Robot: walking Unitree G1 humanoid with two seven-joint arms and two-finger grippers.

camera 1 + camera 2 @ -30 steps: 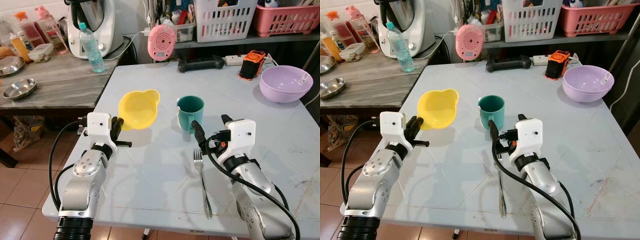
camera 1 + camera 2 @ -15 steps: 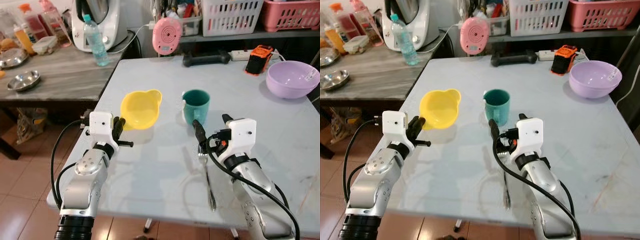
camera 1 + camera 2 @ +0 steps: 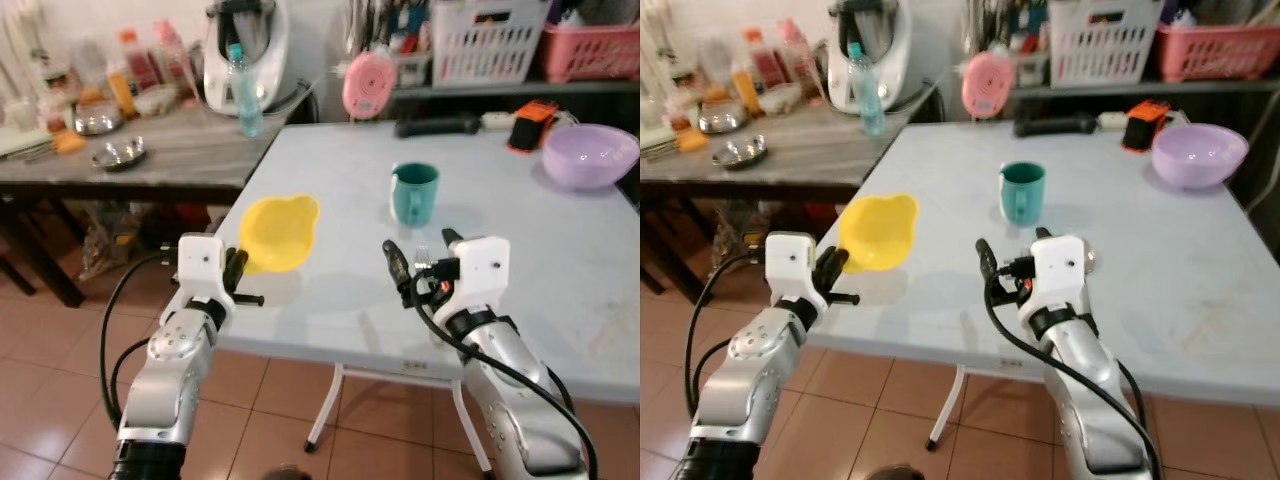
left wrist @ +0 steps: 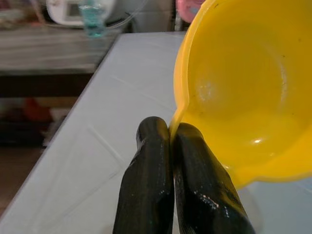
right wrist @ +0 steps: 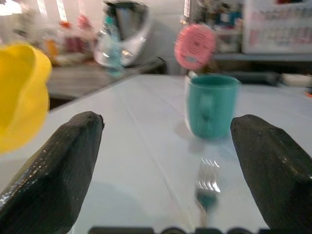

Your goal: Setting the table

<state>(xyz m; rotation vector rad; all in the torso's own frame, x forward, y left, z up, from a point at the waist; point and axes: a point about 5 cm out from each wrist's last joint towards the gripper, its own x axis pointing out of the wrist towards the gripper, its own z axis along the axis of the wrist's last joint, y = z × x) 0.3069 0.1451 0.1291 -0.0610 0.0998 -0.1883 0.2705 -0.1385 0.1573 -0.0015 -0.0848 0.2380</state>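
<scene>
My left gripper has its jaws pinching the rim of the yellow bowl, holding it by its near edge over the near left corner of the pale surface. My right gripper has its jaws spread wide and empty, hanging just above the fork, which lies flat on the surface in front of the teal mug. A lilac bowl sits well apart at the far right.

Compared with a second ago, my whole view has pulled back and lower: the floor tiles and a table leg now show beneath the near edge, so I have stepped away or straightened rather than moved the things. The fork, which lay fully in sight beside my right arm, is now mostly hidden behind that gripper. The bowl is still in my grasp and the mug has kept its place.

I judge the place setting unfinished: bowl not yet set down, fork not yet gripped.
</scene>
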